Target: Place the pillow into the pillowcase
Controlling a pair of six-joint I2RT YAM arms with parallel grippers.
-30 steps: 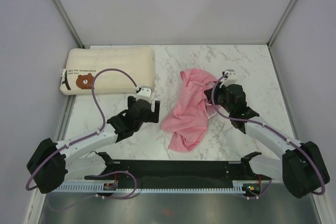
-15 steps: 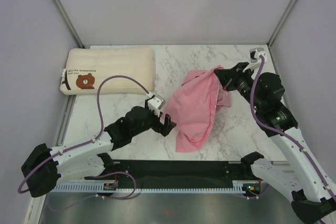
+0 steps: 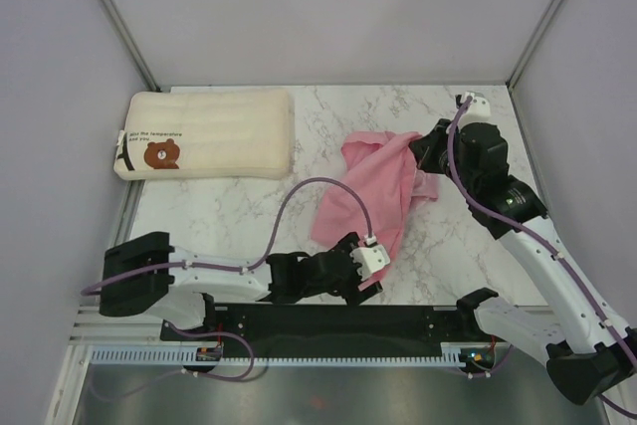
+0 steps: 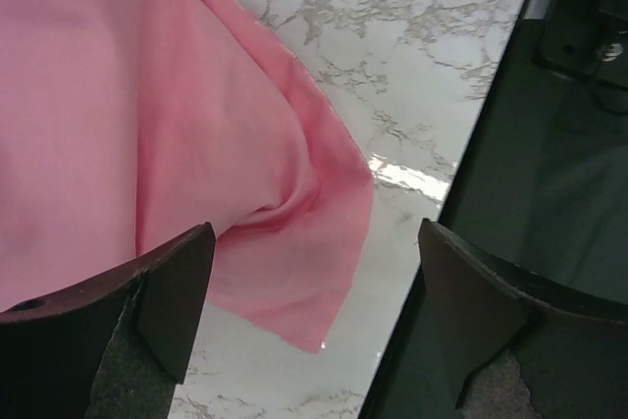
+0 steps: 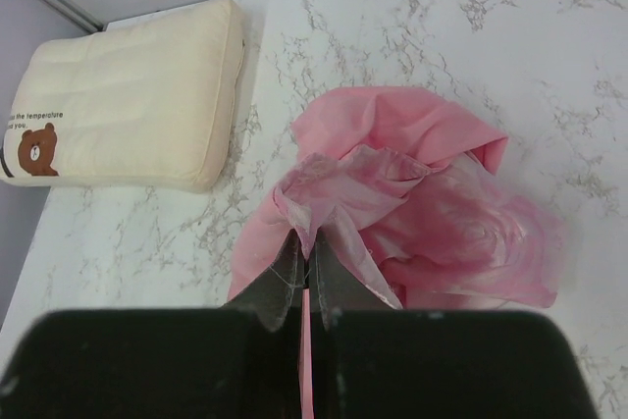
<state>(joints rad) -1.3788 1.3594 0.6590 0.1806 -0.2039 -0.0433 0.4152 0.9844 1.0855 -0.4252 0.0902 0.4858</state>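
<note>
The pillowcase [image 3: 370, 201] droops mid-frame onto the table [image 3: 229, 216]; it looks soft, thin and slippery. Our right hand [image 5: 302, 267] pinches its upper edge. Our left hand [image 4: 314, 291] is spread wide at the lower corner, a good grab spot.

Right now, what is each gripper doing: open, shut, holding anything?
Left gripper: open, holding nothing, at the pillowcase corner.
Right gripper: shut on the pillowcase.
</note>
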